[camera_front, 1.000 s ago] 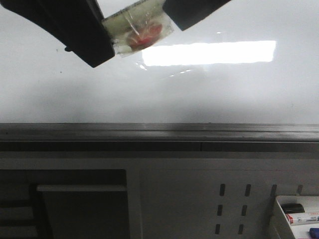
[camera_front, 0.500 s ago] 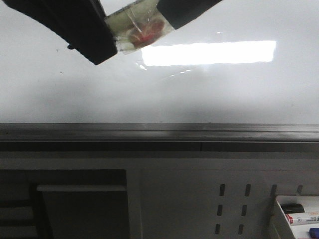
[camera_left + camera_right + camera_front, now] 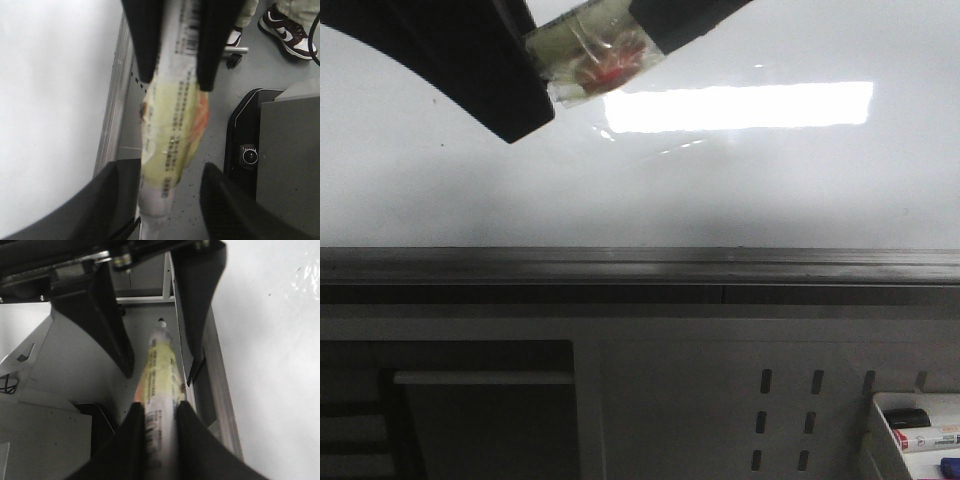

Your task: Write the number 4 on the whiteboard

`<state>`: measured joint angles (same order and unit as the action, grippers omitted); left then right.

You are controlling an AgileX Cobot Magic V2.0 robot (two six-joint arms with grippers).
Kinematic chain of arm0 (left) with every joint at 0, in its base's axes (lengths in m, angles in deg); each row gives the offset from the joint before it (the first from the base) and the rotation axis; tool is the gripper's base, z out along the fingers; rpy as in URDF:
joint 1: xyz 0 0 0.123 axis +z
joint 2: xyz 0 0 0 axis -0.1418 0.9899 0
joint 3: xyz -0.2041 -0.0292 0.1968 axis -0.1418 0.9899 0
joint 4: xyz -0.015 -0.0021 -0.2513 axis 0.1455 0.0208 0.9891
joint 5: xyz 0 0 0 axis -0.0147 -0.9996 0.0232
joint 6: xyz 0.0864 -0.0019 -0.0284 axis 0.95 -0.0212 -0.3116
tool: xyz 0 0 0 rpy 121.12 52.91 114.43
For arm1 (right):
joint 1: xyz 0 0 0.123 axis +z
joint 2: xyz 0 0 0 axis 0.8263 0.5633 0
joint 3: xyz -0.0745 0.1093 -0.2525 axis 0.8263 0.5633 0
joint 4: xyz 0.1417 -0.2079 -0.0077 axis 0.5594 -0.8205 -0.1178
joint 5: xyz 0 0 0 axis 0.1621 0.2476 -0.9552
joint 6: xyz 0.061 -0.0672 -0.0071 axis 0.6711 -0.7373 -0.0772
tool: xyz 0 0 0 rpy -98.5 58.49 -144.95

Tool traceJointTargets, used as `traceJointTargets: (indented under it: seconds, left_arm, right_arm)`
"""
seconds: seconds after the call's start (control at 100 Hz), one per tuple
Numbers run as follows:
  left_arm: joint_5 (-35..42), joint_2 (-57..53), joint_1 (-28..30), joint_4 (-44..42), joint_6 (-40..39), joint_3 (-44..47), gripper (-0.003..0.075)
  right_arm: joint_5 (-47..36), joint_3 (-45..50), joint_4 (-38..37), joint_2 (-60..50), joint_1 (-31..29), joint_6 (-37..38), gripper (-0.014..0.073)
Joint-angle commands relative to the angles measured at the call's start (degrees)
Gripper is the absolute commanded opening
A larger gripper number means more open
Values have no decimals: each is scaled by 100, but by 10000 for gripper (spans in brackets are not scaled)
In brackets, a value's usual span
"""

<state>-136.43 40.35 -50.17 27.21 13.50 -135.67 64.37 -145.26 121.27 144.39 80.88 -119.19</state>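
Where light glares — glossy whiteboard (image 3: 740, 190), grey lower edge, perforated panel (image 3: 720, 400) below.

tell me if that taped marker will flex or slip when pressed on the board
The marker looks stiff: it runs straight out of the right claw, so probably no flex. Its glossy tape wrap may be slippery, so it could slide back when pressed on the whiteboard. Being round, it would likely roll if dropped.

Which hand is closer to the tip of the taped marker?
Left. The open left hand has a finger on either side of the marker near its tip; the right hand grips its barcode end, farther back.
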Motion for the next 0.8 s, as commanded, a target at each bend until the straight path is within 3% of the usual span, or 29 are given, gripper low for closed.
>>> traceJointTargets:
  seconds: [0.0, 0.11, 0.28, 0.38, 0.59, 0.79]
  left_arm:
    - [196, -288, 143, 183, -334, -197, 503]
    - [196, -598, 495, 183, -573, -187, 494]
    - [273, -1351, 1212, 207, -947, 213, 491]
    - [472, -1924, 1699, 301, -1001, 691, 491]
    - [1271, -2887, 2473, 927, -1001, 1814, 491]
    - [1754, -3122, 2590, 930, -1001, 2154, 491]
  right_arm:
    - [-244, -187, 44, -312, -8, 98, -71]
    - [-562, -187, -612, -612, -8, 876, -62]
    - [-754, -76, -2206, -1098, -21, 2842, -62]
    - [-1165, 290, -2553, -1400, -146, 3778, -62]
    - [-1440, 865, -2480, -1691, -268, 3979, -66]
    - [-1589, 865, -2091, -1668, -228, 3979, -66]
